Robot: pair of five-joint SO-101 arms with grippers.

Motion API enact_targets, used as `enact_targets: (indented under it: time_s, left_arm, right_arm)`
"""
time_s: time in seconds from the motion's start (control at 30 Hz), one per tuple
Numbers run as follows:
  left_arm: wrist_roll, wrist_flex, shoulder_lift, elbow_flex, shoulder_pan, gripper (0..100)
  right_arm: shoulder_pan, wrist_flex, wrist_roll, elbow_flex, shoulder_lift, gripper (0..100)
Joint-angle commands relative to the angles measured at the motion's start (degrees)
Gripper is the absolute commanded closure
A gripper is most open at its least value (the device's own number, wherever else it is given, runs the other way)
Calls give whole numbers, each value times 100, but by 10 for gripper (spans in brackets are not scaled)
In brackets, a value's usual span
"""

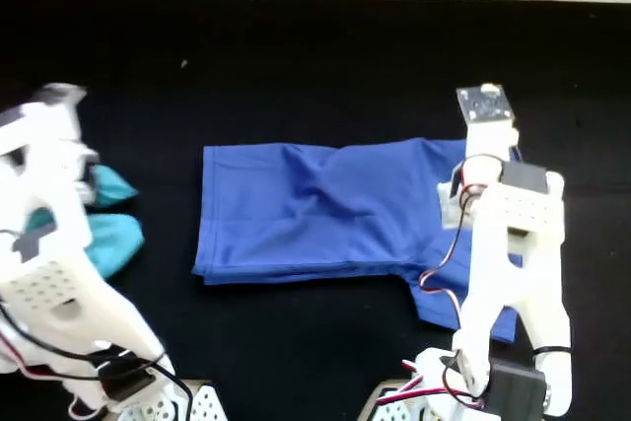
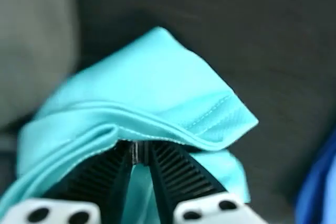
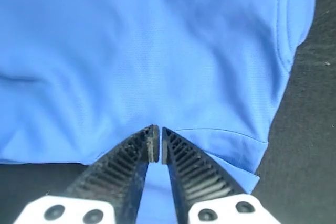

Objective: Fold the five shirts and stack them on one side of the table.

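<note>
The blue shirt lies in the middle of the black surface, folded lengthwise into a band, with a sleeve sticking out at its right end. The right arm stands over that end. Its jaws are closed with the tips at the hem, and I cannot tell whether they pinch cloth. A teal shirt sits bunched at the left, apart from the blue one, by the left arm, whose jaws are closed at a folded teal edge. The blue shirt's fold looks partway done. The next move is likely to bring the sleeve end over the middle, which calls for a firm hold and a lift that doesn't drag the layers beneath.
</note>
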Motion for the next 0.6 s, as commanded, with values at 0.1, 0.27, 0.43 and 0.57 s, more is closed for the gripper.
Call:
enact_targets:
  time_s: [0.1,0.27,0.43,0.57]
  left_arm:
    - [-62,1380,-57,-1508,-163,992]
    - [97,2470,-110,-2536,602,992]
    - [308,2453,-787,-2633,1648,992]
    - [818,2453,-1156,-2633,2747,992]
  right_arm:
    - [31,-435,-44,136,-110,976]
    - [171,-391,-97,-163,-110,975]
    - [295,-84,-536,-901,347,975]
    - [286,365,-677,-1921,1235,975]
